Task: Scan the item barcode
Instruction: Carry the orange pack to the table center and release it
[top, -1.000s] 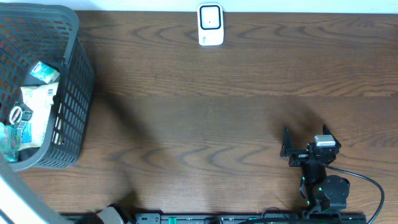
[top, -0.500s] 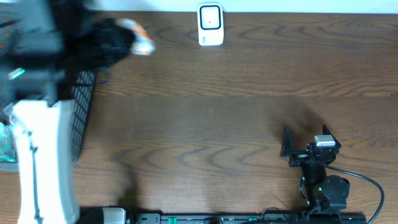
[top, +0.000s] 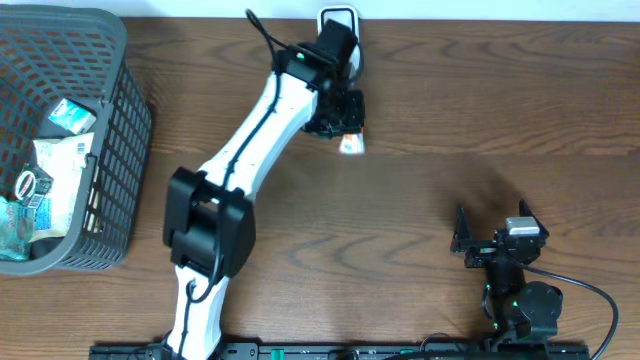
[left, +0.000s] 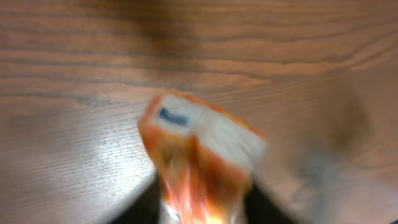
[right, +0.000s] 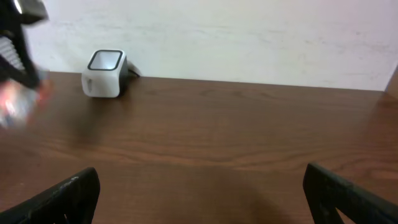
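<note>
Presenting the packet to the scanner is, we judge, the step in hand. Overhead, the left arm stretches toward twelve o'clock, with the left gripper at the scanner's six o'clock and the packet at its tip. Next, the barcode must face the window. Our left wrist view is blurred, but it shows that the jaws clamp the packet. In the right wrist view, the right gripper rests with its fingers wide apart.

My left end effector has swung from the basket at upper left to top centre, bringing an orange-and-white packet beside the scanner.
</note>
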